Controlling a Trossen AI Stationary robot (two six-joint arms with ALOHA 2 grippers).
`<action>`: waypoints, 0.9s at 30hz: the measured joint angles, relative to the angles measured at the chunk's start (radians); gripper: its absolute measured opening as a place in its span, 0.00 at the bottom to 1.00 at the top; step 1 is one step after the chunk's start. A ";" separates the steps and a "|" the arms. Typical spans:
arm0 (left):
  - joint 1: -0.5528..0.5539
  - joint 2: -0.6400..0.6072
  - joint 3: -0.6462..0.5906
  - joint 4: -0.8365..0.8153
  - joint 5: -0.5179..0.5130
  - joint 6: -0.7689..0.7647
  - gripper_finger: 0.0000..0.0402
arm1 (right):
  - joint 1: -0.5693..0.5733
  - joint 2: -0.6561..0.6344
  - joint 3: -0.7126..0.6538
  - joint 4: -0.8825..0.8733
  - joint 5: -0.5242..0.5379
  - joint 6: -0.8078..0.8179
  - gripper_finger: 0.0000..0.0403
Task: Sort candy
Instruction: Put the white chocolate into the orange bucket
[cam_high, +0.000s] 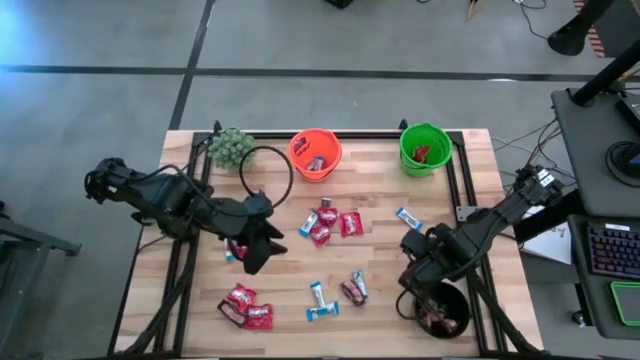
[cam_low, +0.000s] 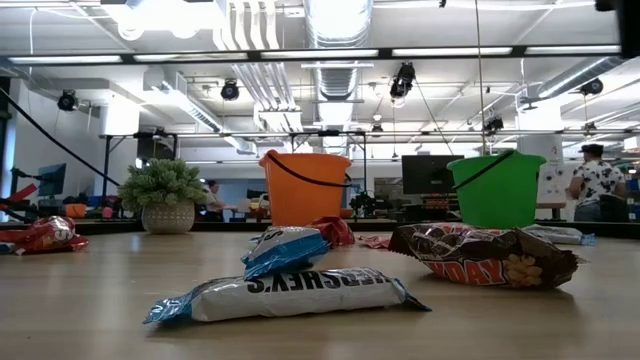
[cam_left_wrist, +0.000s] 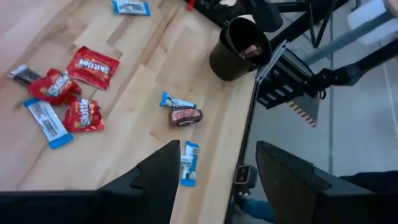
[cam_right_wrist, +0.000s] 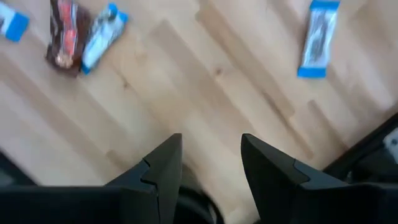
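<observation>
Two arms work over the tabletop (cam_high: 470, 170). Left gripper (cam_high: 255, 245) hovers left of centre, jaws spread, nothing between them. Right gripper (cam_high: 418, 285) hangs above the black bucket (cam_high: 440, 310) at the near right, jaws parted and empty. Candy (cam_high: 330, 222) lies scattered across the middle and near side; some sits in the orange bucket (cam_high: 315, 155) and green bucket (cam_high: 425, 148) at the far edge.

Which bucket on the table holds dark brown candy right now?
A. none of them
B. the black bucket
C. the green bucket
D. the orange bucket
B: in the high view the black bucket, at the table's near right corner under the right gripper, holds dark brown candy, and the left wrist view shows a brown piece inside it too.
</observation>
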 joint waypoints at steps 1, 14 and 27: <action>0.001 0.000 0.000 0.003 0.001 -0.012 0.48 | -0.006 0.000 0.000 0.001 0.015 -0.013 0.38; 0.036 -0.003 0.104 0.015 0.121 -0.153 0.51 | -0.046 0.000 0.000 0.006 0.057 -0.138 0.38; 0.035 0.161 0.150 -0.166 0.177 0.163 0.57 | -0.047 0.000 0.000 0.007 0.058 -0.209 0.39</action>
